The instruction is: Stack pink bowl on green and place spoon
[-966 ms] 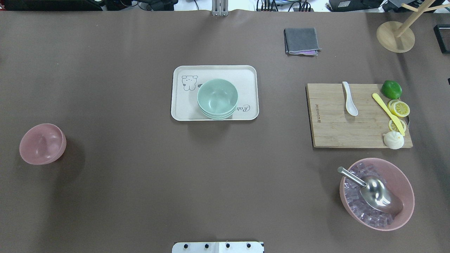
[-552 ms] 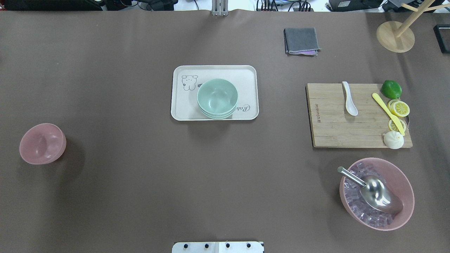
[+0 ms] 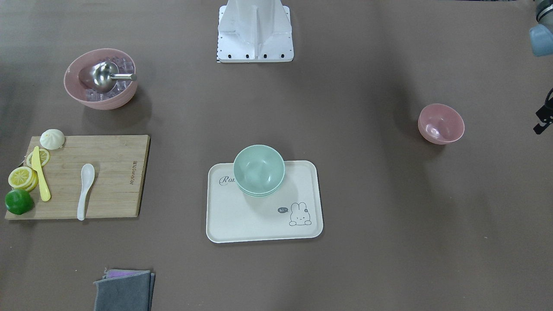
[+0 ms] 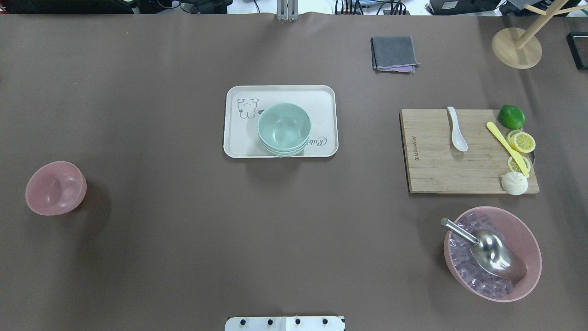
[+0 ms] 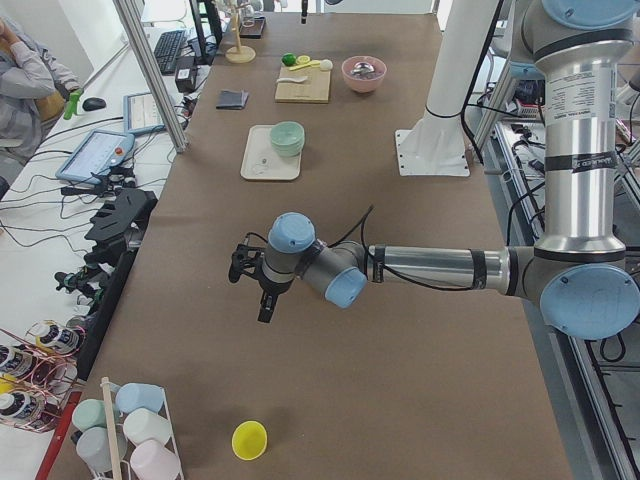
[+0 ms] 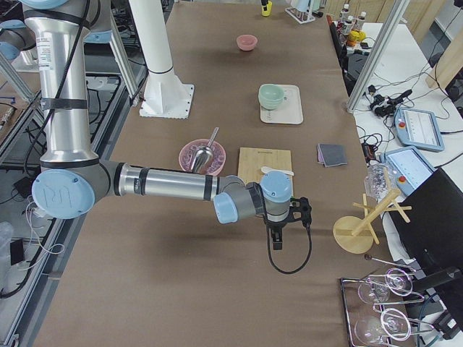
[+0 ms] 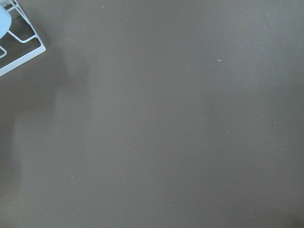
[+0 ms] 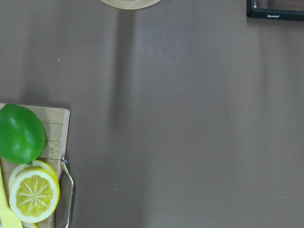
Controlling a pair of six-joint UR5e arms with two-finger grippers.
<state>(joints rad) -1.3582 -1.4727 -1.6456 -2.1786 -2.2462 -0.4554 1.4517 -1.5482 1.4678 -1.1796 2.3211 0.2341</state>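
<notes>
Facing the robot, the front view shows the pink bowl (image 3: 440, 124) upright and alone on the brown table (image 3: 371, 242), on the robot's left side and well apart from the tray (image 3: 263, 226). The green bowls (image 3: 259, 169) sit nested on the tray's edge nearest the robot. The spoon (image 3: 85, 190) lies flat on the cutting board (image 3: 116, 181), on the robot's right side, beside a yellow knife (image 3: 39, 175). A larger pink bowl of ice (image 3: 100, 93) holds a metal scoop (image 3: 101, 75).

The overhead view confirms this layout: pink bowl not stacked, spoon on the board with its bowl end toward the robot. A folded grey cloth (image 4: 394, 54) lies past the board.

In the left side view, the left gripper (image 5: 262, 295) hangs over bare table, pointed down. Its fingers are apart.

In the right side view, the right gripper (image 6: 278, 237) hangs over the table just beyond the board's end, near a wooden stand (image 6: 358, 231). Its finger state cannot be told.

The left wrist view shows bare table and a white rack corner (image 7: 23, 45).

The right wrist view shows a lime (image 8: 20, 134) and a lemon slice (image 8: 34, 194) at the board's corner.
</notes>
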